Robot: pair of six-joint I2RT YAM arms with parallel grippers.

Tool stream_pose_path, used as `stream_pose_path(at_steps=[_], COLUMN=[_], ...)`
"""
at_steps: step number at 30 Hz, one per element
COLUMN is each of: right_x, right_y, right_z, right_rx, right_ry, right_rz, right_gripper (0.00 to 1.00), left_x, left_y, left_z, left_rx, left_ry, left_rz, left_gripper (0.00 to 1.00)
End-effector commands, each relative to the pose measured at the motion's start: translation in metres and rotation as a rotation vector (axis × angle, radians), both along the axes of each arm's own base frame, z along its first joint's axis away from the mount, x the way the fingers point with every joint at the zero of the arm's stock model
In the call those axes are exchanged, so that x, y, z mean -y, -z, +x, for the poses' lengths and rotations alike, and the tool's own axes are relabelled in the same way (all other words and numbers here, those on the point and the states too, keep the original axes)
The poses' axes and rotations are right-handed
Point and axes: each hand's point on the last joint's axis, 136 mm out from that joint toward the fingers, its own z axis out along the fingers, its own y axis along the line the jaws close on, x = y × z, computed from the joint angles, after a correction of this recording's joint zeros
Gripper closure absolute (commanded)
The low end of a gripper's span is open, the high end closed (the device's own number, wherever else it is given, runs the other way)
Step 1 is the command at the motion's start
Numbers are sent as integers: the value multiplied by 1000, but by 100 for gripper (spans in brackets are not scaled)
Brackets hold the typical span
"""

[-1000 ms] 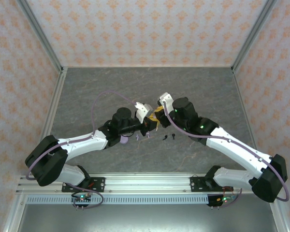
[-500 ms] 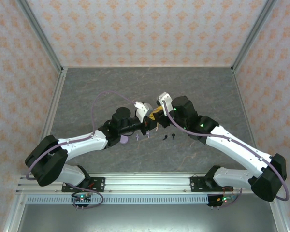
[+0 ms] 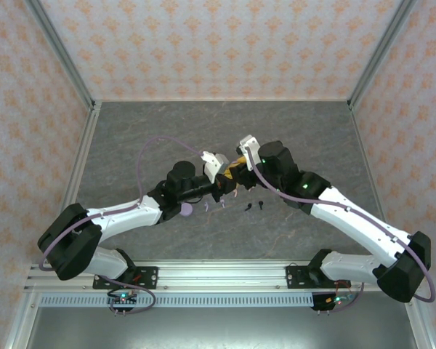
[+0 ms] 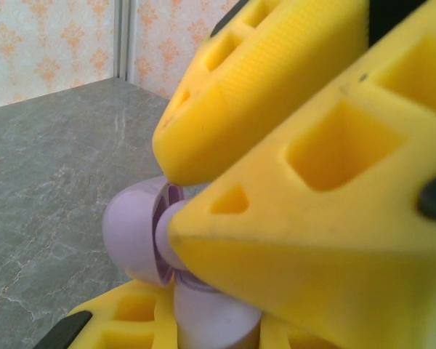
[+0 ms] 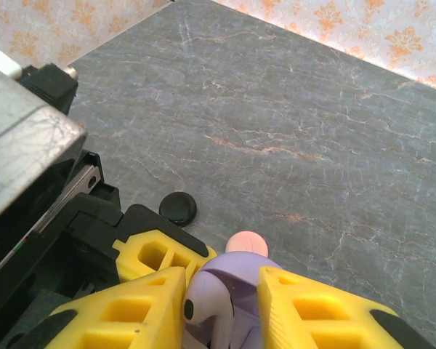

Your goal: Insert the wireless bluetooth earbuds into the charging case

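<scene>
My left gripper [image 3: 224, 187] is shut on the base of an open lavender charging case [image 4: 211, 323], held above the table with its lid [image 4: 127, 233] swung up. A lavender earbud [image 5: 207, 305] stands in the case mouth, its black-dotted head up. My right gripper [image 5: 221, 291] straddles it from above with its fingers parted. The earbud leans on the left finger [image 5: 123, 313], and a gap separates it from the right finger [image 5: 320, 313]. In the left wrist view the right gripper's yellow fingers [image 4: 327, 240] loom over the case and hide most of the earbud [image 4: 167, 236].
A black round case [image 5: 178, 208] and a pink round case [image 5: 245, 242] lie on the grey table under the grippers. Nearer the arms' bases lie a lavender disc [image 3: 183, 211], two loose lavender earbuds [image 3: 207, 207] and two black earbuds [image 3: 248, 207]. Patterned walls enclose the table.
The right gripper's fingers have parted from around the lavender earbud, and that wrist has shifted slightly toward the far side. The left arm has held still with the case.
</scene>
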Motion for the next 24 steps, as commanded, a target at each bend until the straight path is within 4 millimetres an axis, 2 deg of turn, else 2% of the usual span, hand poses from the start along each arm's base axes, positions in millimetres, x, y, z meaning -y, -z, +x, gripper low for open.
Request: stream_pose_path(at_steps=[1,8,15,24], right_x=[3,5,7,14], right_y=[-19,-21,-32,-19], right_z=[5,8,5,8], right_rx=[20,3,-25,-66], right_ry=[38,46,32,55], right_rz=[28,47,120,95], right_gripper=[67,66,62,62], left_x=[1,1,1,0], left_y=[-12,-12,-8,-10], left_z=[1,1,1,1], left_rx=[41,42,39,42], left_ry=[-8,-9,-10,-11], left_rz=[-31,-23,-9,-8], left_gripper=[100,100,100,100])
